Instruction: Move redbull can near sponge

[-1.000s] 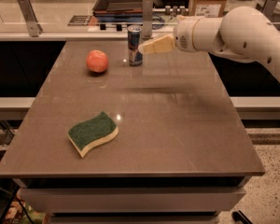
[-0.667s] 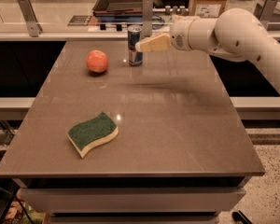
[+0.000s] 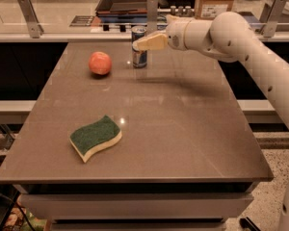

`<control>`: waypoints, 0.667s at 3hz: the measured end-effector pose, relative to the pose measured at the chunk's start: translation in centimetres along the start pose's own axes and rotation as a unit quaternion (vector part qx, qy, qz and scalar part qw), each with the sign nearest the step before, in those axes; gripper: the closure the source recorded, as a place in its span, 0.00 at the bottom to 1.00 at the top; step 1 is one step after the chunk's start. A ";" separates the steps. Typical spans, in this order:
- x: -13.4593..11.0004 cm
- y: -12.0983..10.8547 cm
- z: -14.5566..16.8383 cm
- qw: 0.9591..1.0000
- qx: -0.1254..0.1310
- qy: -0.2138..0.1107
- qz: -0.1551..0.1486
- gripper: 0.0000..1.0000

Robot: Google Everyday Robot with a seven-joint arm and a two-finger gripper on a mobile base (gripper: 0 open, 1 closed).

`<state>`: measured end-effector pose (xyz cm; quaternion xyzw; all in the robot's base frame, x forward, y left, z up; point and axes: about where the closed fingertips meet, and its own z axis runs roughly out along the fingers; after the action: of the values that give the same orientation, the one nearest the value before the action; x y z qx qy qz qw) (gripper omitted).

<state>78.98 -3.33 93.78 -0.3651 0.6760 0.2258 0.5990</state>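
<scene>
At the redbull can [image 3: 139, 59]'s top the gripper [image 3: 140, 44] is set, seemingly for grasping; it is open. The sponge [image 3: 96, 137] is seen well apart.

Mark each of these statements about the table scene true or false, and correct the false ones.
1. The can stands upright near the table's far edge. True.
2. The sponge lies right beside the can. False: it lies far from it, in the near part of the table.
3. The gripper is at the can's upper part. True.
4. The fruit rests on the sponge. False: it sits on the table, near the can.
5. The sponge's green side faces up. True.
</scene>
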 end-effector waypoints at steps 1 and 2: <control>0.8 0.2 2.4 1.000 -0.025 -0.002 0.010 0.00; 1.3 0.7 4.1 0.999 -0.044 0.004 0.016 0.14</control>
<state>81.10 -0.11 91.63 -0.3815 0.6734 0.2633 0.5759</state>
